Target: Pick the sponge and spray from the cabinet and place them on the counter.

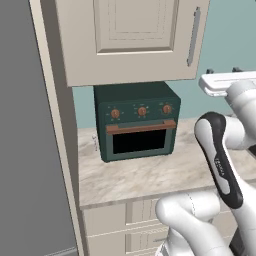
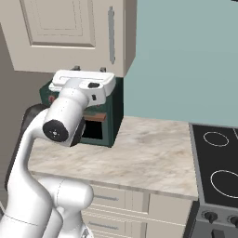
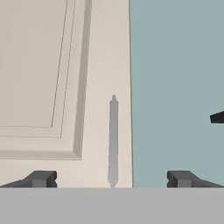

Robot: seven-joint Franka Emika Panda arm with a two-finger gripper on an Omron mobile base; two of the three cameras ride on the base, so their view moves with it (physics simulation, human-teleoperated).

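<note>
Gripper [image 3: 111, 179] spread wide, holding nothing, dark tips apart at the bottom of the hand view. Straight ahead between the jaws: the cabinet [image 3: 52, 78], shut, beige with a raised-panel door, its long grey bar handle [image 3: 113, 140] upright near the door's right edge. Beyond that edge, bare teal wall [image 3: 175, 87]. Below, in the base views alone: marbled counter [image 2: 153, 153], dark green oven [image 1: 137, 125], black cooktop [image 2: 216, 162]. Sponge and spray unseen behind the shut door.
</note>
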